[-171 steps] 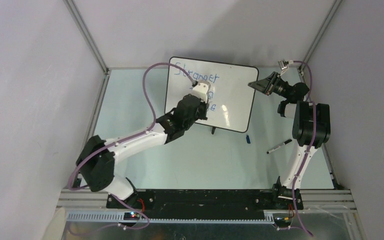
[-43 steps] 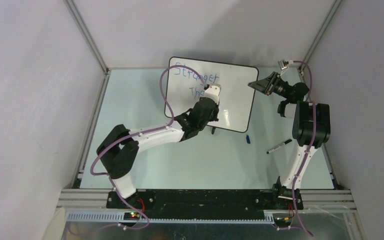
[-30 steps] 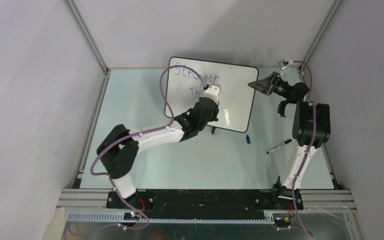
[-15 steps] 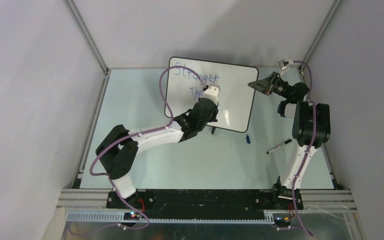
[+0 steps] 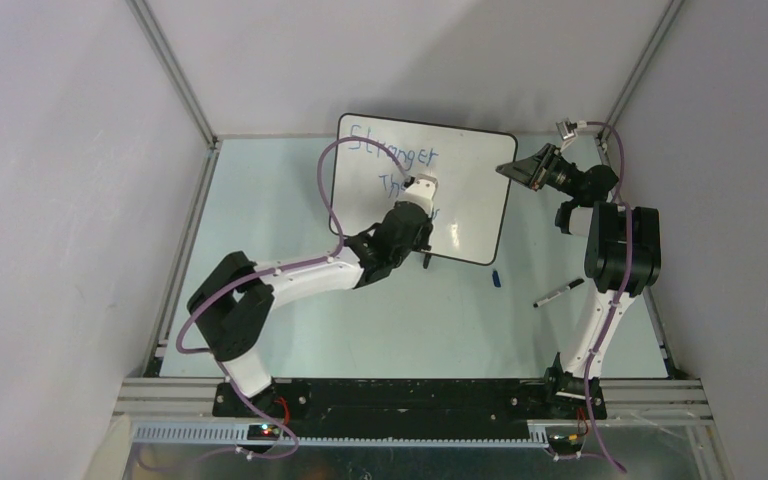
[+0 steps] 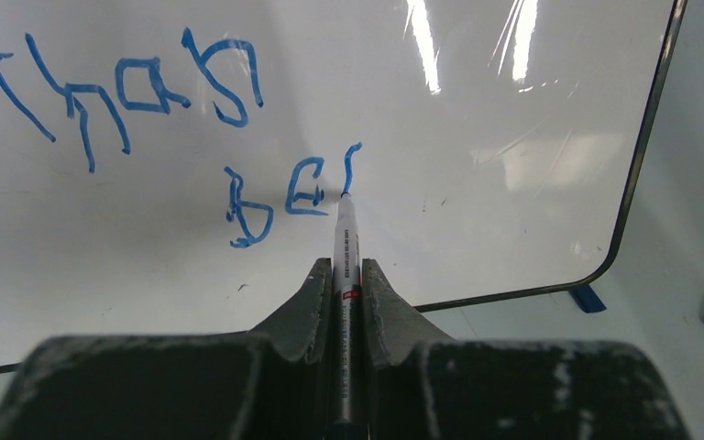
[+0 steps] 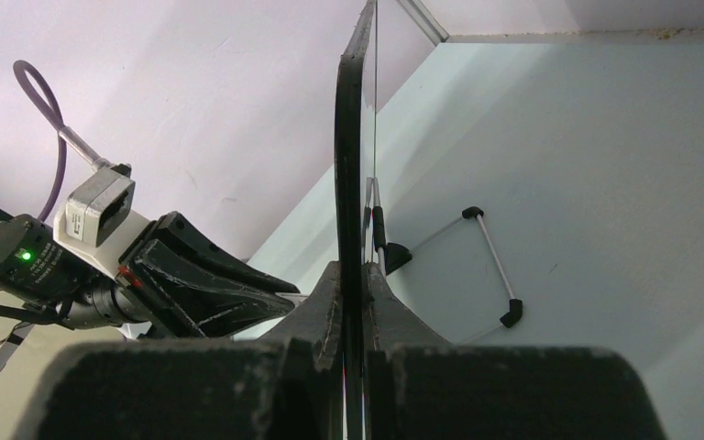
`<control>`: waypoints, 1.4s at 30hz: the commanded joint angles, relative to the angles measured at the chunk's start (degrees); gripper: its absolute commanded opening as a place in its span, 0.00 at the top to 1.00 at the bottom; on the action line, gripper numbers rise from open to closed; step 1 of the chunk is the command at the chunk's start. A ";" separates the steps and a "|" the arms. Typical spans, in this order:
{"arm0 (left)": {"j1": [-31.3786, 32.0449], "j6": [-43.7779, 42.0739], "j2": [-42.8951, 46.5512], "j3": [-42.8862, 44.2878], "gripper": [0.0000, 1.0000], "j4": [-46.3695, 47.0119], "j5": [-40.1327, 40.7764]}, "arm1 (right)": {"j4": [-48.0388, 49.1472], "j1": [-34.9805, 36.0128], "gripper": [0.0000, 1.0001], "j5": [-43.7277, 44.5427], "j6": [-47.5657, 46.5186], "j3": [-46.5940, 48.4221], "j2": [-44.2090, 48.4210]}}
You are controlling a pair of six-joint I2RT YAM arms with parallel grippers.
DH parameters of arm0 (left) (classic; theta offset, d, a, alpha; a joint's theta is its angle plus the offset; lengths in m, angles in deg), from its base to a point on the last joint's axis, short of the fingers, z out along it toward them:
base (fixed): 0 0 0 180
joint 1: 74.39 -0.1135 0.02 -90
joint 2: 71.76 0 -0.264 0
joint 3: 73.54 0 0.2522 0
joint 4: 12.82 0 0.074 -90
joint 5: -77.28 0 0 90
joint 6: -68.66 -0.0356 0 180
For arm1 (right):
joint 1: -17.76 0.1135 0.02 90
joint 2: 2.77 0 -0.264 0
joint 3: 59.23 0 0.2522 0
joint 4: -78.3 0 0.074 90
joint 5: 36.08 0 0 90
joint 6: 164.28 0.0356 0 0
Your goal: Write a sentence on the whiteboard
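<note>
Currently pinching marker (image 6: 345,234) in left gripper (image 6: 346,275), with tip on whiteboard (image 5: 470,180) at last blue stroke of sentence (image 5: 397,153), third line. Clamping whiteboard right rim in right gripper (image 7: 353,275). Propped at far middle of table (image 5: 360,320).

The left arm (image 5: 300,275) reaches far forward with a low elbow, and the left gripper (image 6: 346,275) is closed on the marker (image 6: 345,229). The right arm (image 5: 620,245) stands folded upright; the right gripper (image 7: 353,275) pinches the whiteboard (image 7: 350,137) edge.
</note>
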 commanded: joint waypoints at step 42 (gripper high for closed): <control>-0.38 -3.04 4.17 3.83 1.00 -4.39 1.55 | 2.55 0.11 1.00 0.54 3.34 0.55 4.02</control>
